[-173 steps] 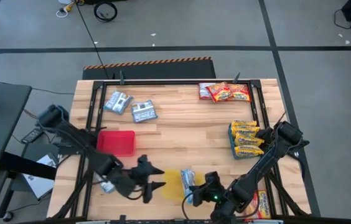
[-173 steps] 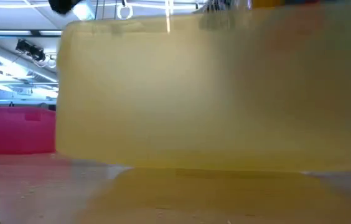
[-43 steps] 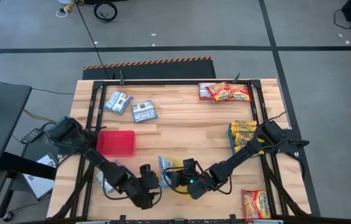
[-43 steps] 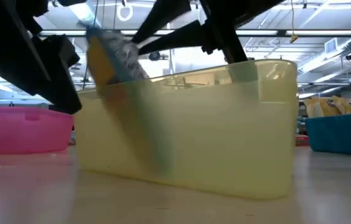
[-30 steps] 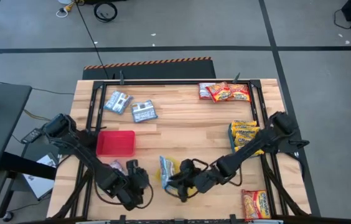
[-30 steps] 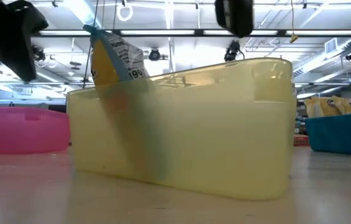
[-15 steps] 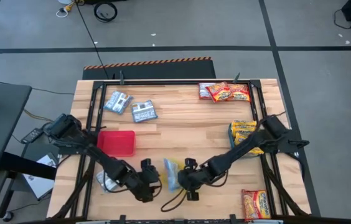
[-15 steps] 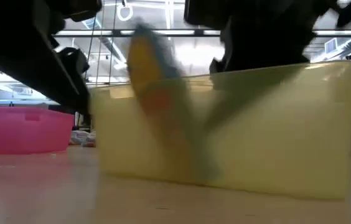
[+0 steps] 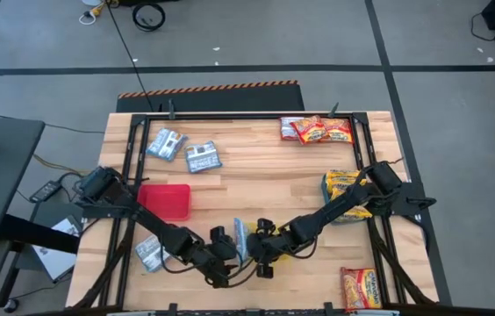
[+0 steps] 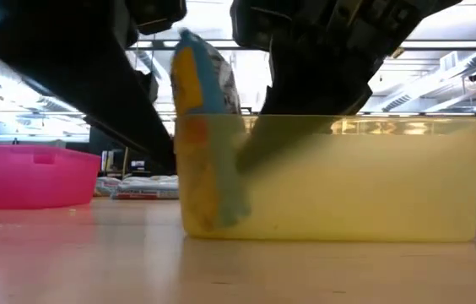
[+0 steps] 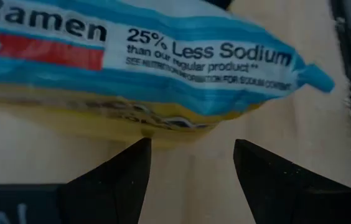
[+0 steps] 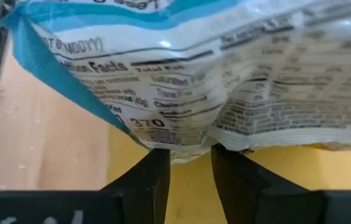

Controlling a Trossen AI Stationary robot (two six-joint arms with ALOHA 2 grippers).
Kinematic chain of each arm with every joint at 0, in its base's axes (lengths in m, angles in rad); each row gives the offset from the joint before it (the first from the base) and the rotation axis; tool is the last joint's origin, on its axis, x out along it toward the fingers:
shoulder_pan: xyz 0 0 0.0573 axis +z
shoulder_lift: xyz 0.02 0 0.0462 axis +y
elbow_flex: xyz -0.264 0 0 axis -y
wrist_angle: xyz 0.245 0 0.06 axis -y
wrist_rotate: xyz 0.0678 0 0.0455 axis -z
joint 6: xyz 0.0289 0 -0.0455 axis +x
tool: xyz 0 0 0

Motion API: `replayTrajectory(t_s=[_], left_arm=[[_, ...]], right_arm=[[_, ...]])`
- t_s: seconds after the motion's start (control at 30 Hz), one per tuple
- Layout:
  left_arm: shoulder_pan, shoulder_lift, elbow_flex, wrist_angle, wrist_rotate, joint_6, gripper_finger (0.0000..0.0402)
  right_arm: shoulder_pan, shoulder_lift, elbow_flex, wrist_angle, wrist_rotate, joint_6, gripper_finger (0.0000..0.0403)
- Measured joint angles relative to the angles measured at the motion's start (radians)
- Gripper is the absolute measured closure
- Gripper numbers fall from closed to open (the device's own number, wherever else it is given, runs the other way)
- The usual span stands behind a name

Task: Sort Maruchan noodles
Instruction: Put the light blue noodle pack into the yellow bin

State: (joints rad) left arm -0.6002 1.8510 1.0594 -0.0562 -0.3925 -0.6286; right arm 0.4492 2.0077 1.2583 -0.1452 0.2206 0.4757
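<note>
1. The high view looks straight down from well above, taking in the whole wooden table [image 9: 265,175], both arms and the grey floor around it.
2. The low view sits at table-top height, facing level across the table, very near a yellow tray [image 10: 331,181], with a pink tray [image 10: 27,173] to one side.
3. The left wrist view looks past its fingers [image 11: 110,180], very close to a blue-and-white noodle packet [image 11: 163,56].
4. The right wrist view faces the same packet's printed back, equally close.
5. All four views share that packet, standing in the yellow tray.
</note>
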Motion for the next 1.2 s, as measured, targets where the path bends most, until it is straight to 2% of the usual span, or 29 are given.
replayTrajectory(t_s=[0.33,0.4,0.53,0.6,0.73,0.87,1.03,1.2], left_arm=[[-0.030,-0.108,0.089,-0.367,0.049,-0.148,0.0169],[-0.041,-0.131,0.107,-0.436,0.097,-0.185,0.0169],[-0.100,-0.192,0.161,-0.682,0.170,-0.340,0.0169],[-0.153,-0.232,0.170,-0.808,0.176,-0.455,0.0169],[-0.278,-0.261,0.163,-0.920,0.238,-0.751,0.0169],[-0.406,-0.246,0.124,-0.932,0.251,-0.992,0.0169],[-0.497,-0.171,0.124,-0.986,0.158,-1.032,0.0190],[-0.514,-0.072,0.124,-1.043,0.147,-0.959,0.0212]], right_arm=[[0.006,-0.130,0.004,-0.156,-0.028,-0.012,0.0279],[-0.001,-0.169,0.003,-0.205,-0.031,-0.027,0.0279],[-0.001,-0.270,0.003,-0.286,-0.012,-0.050,0.0279],[0.008,-0.320,0.005,-0.306,0.036,-0.052,0.0279],[0.033,-0.395,0.003,-0.311,0.188,-0.063,0.0279],[0.055,-0.434,0.003,-0.304,0.338,-0.092,0.0279],[0.062,-0.444,0.003,-0.300,0.414,-0.129,0.0279],[0.061,-0.441,0.002,-0.306,0.415,-0.138,0.0279]])
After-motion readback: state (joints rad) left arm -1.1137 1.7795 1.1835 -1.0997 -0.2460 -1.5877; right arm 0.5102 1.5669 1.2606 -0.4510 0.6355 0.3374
